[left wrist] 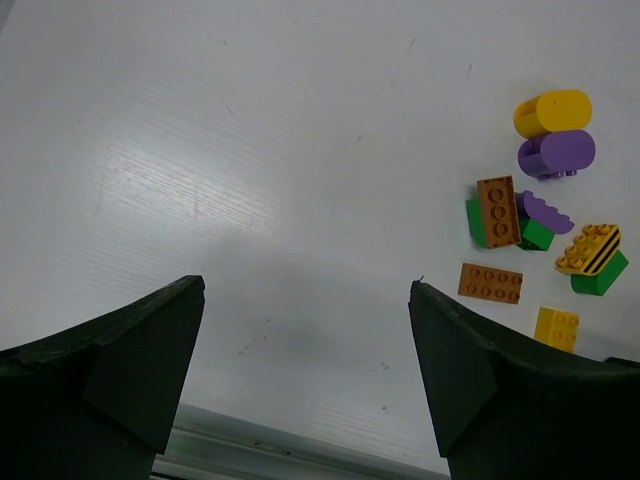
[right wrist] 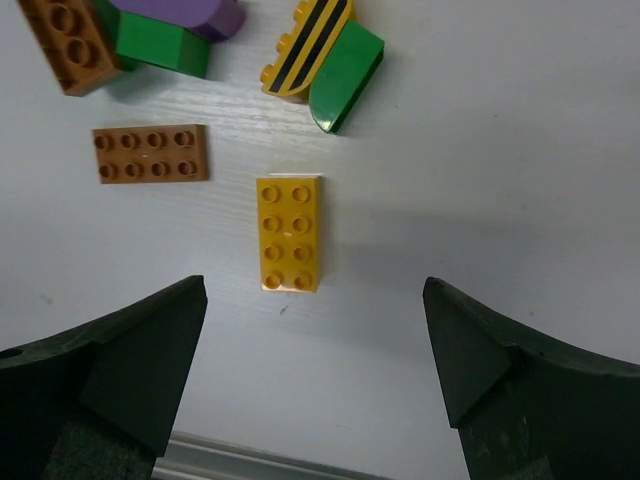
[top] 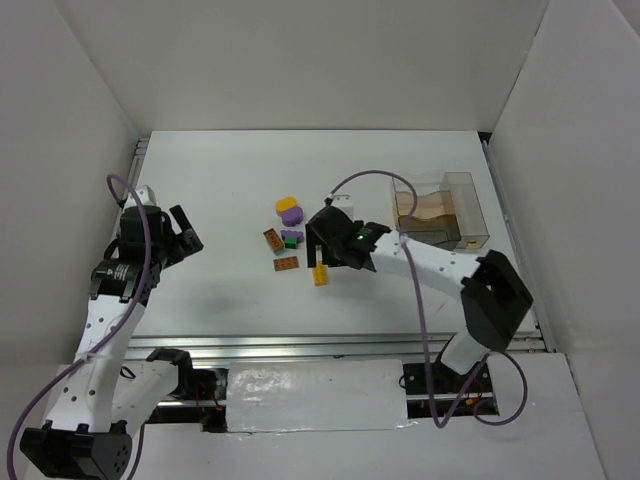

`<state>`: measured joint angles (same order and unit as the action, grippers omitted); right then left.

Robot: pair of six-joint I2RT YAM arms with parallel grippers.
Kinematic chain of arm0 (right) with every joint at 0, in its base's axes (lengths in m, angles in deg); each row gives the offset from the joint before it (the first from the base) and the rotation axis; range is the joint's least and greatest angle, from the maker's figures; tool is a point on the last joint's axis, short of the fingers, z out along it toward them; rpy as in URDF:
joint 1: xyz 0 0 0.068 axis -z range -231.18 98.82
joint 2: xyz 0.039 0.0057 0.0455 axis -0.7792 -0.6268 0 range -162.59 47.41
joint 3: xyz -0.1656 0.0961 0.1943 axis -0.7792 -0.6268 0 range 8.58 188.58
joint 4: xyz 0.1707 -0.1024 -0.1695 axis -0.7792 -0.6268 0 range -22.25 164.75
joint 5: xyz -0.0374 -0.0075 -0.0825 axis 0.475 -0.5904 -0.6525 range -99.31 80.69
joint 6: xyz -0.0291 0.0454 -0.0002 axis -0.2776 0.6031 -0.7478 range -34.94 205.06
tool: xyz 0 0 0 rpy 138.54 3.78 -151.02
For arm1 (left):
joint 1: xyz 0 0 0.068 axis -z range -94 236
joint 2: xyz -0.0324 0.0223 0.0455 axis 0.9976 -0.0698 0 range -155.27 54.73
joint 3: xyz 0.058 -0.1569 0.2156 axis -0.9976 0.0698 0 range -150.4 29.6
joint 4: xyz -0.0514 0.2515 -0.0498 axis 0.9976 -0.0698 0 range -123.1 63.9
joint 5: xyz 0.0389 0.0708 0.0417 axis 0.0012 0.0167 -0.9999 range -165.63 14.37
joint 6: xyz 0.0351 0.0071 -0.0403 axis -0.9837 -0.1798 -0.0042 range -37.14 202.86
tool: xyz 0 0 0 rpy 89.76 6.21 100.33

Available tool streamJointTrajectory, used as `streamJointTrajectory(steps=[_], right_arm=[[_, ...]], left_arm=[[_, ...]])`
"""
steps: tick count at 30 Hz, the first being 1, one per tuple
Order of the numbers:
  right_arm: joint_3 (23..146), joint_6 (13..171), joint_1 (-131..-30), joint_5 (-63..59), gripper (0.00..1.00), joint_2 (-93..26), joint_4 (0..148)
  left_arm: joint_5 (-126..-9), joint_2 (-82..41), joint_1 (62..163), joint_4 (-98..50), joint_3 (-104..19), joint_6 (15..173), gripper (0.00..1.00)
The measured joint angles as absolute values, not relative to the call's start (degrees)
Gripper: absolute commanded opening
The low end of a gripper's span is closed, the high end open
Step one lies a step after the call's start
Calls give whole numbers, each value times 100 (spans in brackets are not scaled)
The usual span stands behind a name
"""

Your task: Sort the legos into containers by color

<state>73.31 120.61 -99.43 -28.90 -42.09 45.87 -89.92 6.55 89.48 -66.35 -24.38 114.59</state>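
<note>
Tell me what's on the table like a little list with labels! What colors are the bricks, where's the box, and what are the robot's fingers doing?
legos: loose pile mid-table; yellow, purple, green, brown
yellow brick: flat, studs up, alone at the pile's near edge
container: clear box at the right, apart from the pile
left fingers: open, empty, left of the legos
right fingers: open, over the yellow brick, not touching it
</note>
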Motion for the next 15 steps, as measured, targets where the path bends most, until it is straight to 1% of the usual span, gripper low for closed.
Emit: streamJointTrajectory(steps=[1,2,4,8,10,13,15], right_arm=[[7422,12072,-9978,-2904,94,-4456,4593],[7523,12083,-10007,-2925,91,-4696,4593],[7706,12101,-10048,-2949,89,-5070,4613],[7805,12105,-10070,-2897,83,-5466,4729],[7833,12105,-10070,-2866,82,-5595,4733],[7844,12112,-10070,-2810,73,-5785,4836],[7844,12105,-10070,-2759,70,-5881,4875]], left_arm=[[-8968,644,8948,-6633,-2438,11457,96],[-8937,635,8944,-6633,-2438,11457,95],[-8889,633,8944,-6631,-2438,11457,95],[-8823,633,8939,-6631,-2438,11454,96],[-8784,633,8939,-6628,-2438,11454,96],[-8736,633,8939,-6626,-2438,11452,96],[-8710,633,8939,-6622,-2438,11450,96]])
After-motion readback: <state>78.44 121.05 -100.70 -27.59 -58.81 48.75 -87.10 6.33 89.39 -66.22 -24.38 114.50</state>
